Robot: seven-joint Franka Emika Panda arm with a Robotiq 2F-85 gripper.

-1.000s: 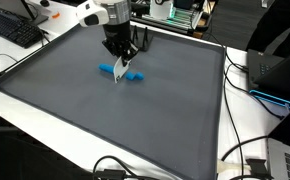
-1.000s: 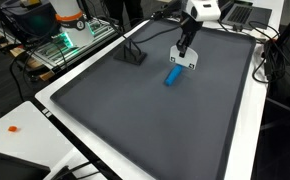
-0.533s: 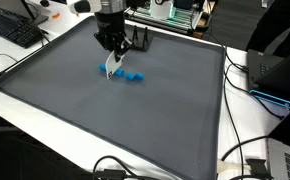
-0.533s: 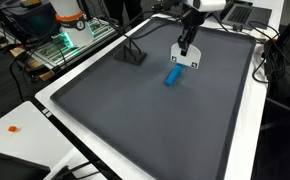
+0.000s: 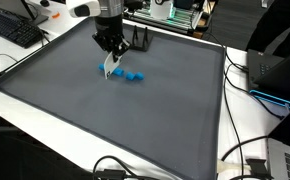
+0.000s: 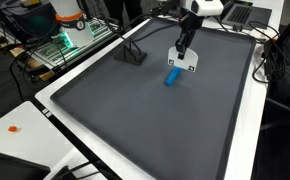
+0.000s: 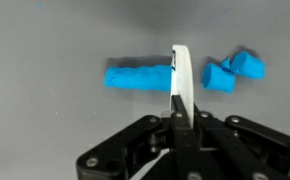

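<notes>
As your jaws clamp together on the white blade (image 7: 180,70), its edge stands over the blue clay roll (image 7: 135,76) — two small chunks (image 7: 233,72) lie just beside it on the grey surface (image 5: 135,120).

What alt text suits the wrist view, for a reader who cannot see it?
Shut black fingers hold a thin white blade edge-on, its tip at the right end of a blue clay-like strip on a grey mat. Two smaller blue lumps lie just right of the blade.
</notes>
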